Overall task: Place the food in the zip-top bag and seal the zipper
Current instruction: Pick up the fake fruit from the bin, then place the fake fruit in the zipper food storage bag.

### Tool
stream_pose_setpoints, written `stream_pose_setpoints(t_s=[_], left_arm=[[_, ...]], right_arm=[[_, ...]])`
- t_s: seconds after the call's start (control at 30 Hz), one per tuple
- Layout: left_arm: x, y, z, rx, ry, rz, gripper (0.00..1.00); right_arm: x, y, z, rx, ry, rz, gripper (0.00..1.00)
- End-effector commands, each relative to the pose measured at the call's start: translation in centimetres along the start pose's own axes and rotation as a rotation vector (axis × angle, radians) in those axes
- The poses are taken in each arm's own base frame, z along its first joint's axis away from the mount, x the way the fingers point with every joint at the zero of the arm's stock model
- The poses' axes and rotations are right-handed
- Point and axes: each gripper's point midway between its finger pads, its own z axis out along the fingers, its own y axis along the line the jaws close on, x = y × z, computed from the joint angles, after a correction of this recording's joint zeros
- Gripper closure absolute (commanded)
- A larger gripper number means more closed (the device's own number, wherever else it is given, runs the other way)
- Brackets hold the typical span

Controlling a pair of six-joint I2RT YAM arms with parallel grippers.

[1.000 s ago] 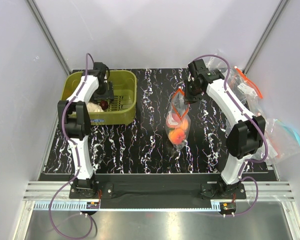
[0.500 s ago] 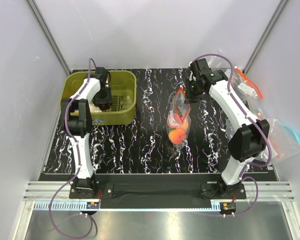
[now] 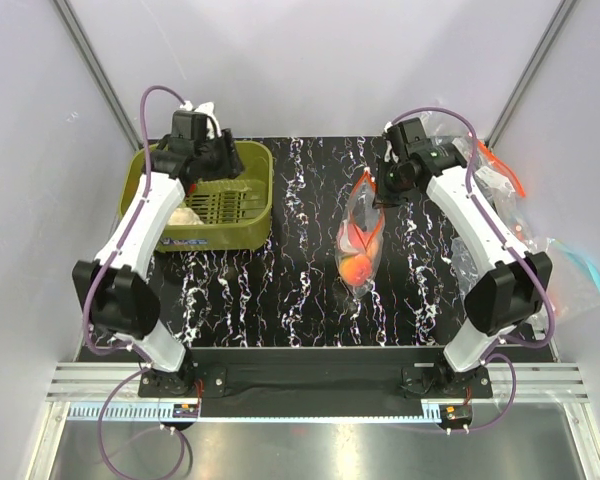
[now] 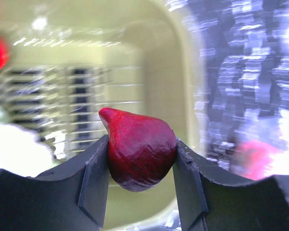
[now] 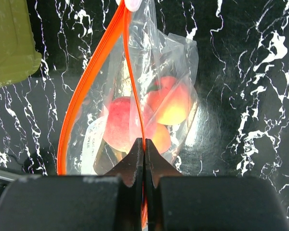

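Between the half-closed fingers of my left gripper point(image 4: 140, 166) sits the plum point(image 4: 137, 147), clamped, green basket point(image 4: 159, 72) behind it. My right gripper point(image 5: 144, 149) is pinched tight on the zipper point(image 5: 82, 91); the zip-top bag point(image 5: 178, 53) lies just beyond its fingertips, three peaches point(image 5: 120, 130) inside.

Peaches point(image 5: 123, 130), perhaps three, in bag point(image 5: 179, 57); plum point(image 4: 139, 147) aloft

Reds, oranges, black, olive
A dark red plum point(image 4: 139, 151), orange-pink peaches point(image 5: 120, 132) and an orange-red zipper point(image 5: 62, 149) are shown; the table point(image 3: 280, 300) is veined white on black, the basket point(image 3: 230, 237) olive-green.
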Motion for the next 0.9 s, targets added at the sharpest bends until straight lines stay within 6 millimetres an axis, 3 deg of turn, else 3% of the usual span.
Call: stream_pose_setpoints(t_s=[0.0, 0.13, 0.33, 0.57, 0.63, 0.67, 0.73, 0.87], left_arm=[[-1.7, -6.4, -3.1, 0.185, -0.086, -0.004, 0.59], [-0.7, -13.5, -6.7, 0.395, -0.094, 0.037, 0.59], [2.6, -20.8, -9.8, 0.624, -0.052, 0.031, 0.58], [5.2, -27.6, -10.7, 0.780, 0.008, 0.034, 0.58], [5.0, -29.7, -12.0, 0.839, 0.005, 0.041, 0.58], [5.5, -30.4, -11.4, 0.848, 0.024, 0.046, 0.58], [5.5, -31.9, -12.3, 0.885, 0.034, 0.051, 0.58], [7.3, -33.1, -11.6, 0.888, 0.096, 0.051, 0.58]], right_arm=[[-0.2, 0.0, -2.9, -0.005, -0.059, 0.011, 1.00], [1.0, -0.7, -3.9, 0.043, -0.049, -0.008, 1.00], [2.1, -0.8, -4.7, 0.033, -0.063, -0.021, 1.00], [1.9, -0.6, -5.7, 0.024, -0.080, -0.055, 1.00], [1.8, -0.7, -5.8, 0.026, -0.084, -0.063, 1.00], [1.8, -0.6, -6.0, 0.022, -0.090, -0.063, 1.00], [1.6, -0.5, -6.2, 0.018, -0.098, -0.067, 1.00], [1.1, -0.3, -6.5, 0.013, -0.115, -0.069, 1.00]])
